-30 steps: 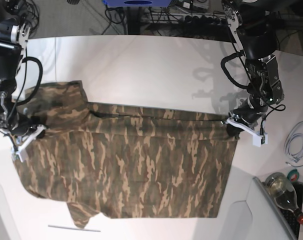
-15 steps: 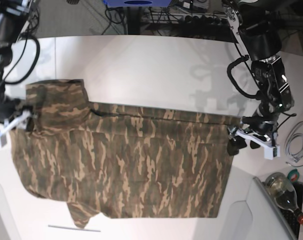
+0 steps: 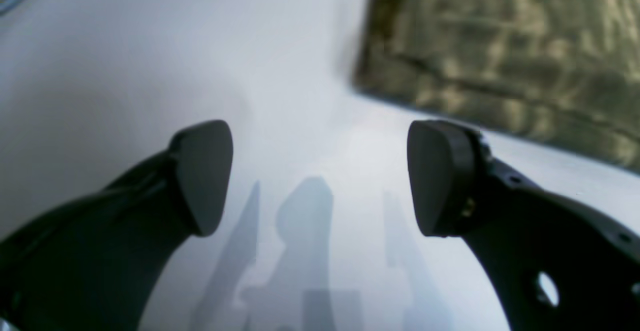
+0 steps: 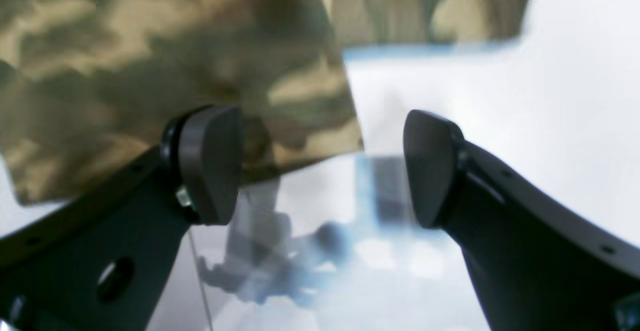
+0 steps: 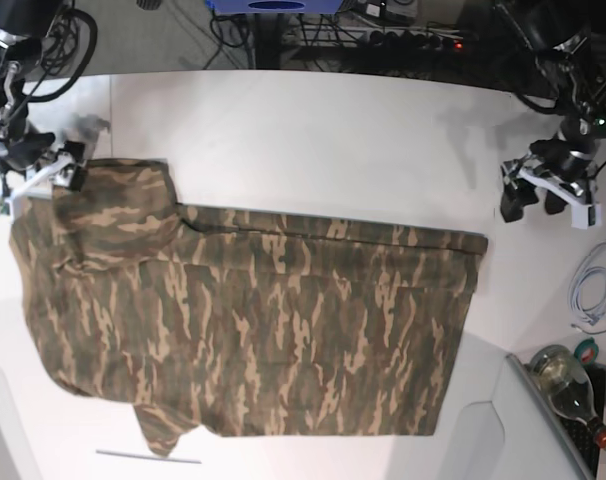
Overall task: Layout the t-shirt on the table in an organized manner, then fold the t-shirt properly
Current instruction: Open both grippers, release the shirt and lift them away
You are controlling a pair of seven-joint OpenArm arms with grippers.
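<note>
The camouflage t-shirt lies spread flat on the white table, with one sleeve at the upper left and another poking out at the bottom edge. My left gripper hangs open above bare table to the right of the shirt's corner. In the left wrist view this gripper holds nothing, and the t-shirt lies ahead to the right. My right gripper stands open at the sleeve's outer edge. In the right wrist view this gripper is empty, with the t-shirt just beyond its left finger.
A white cable coils at the table's right edge. A green glass bottle lies at the lower right beside a white bin. A thin dark seam line shows near the front edge. Cables crowd the floor behind the table.
Both grippers opened and let go of the shirt's edges, then drew back toward the table's far side and outward. The shirt settled flat, its right corner slightly further right.
</note>
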